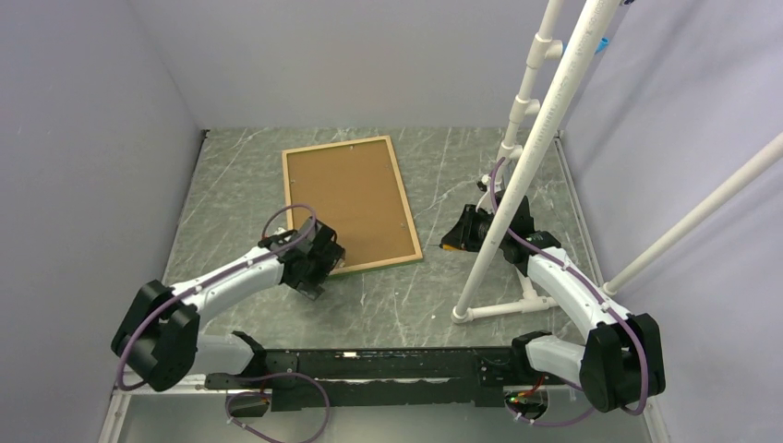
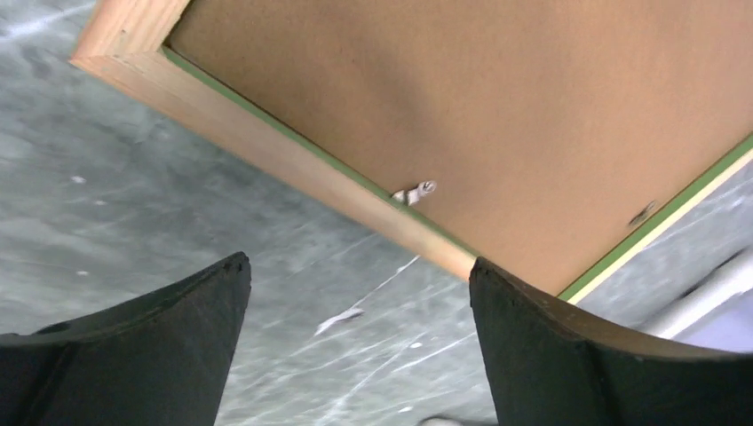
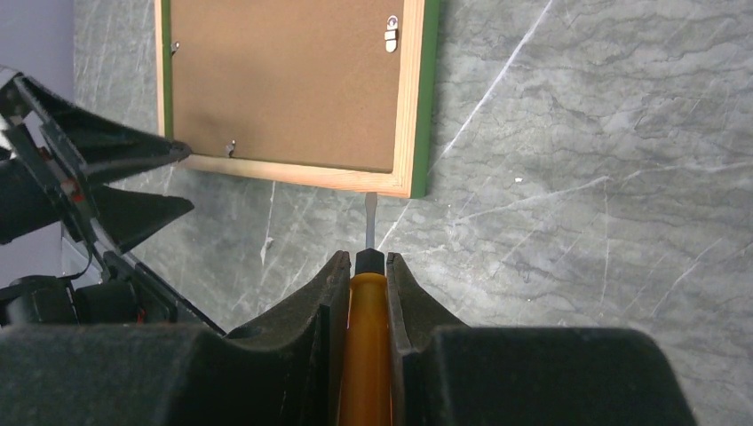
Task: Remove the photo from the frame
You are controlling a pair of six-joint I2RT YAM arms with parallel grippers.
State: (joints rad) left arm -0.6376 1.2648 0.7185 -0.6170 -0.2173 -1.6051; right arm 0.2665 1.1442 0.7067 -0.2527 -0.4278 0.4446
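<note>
The frame (image 1: 406, 208) lies face down on the table, its light wood rim and green edge around a brown backing board (image 1: 349, 198). The photo is hidden under the board. My left gripper (image 1: 325, 263) is open and empty at the frame's near left corner; in the left wrist view (image 2: 355, 284) the frame's rim (image 2: 266, 142) and a small metal tab (image 2: 413, 192) lie just ahead. My right gripper (image 1: 459, 235) is shut on an orange-handled screwdriver (image 3: 364, 355), whose tip points at the frame's near corner (image 3: 413, 182) from the right.
A white pipe stand (image 1: 517, 185) rises right of the frame, its base (image 1: 499, 309) on the table by my right arm. Grey walls close the left, back and right. A metal hanger (image 3: 392, 34) sits on the backing board. A black rail (image 1: 369, 369) runs along the near edge.
</note>
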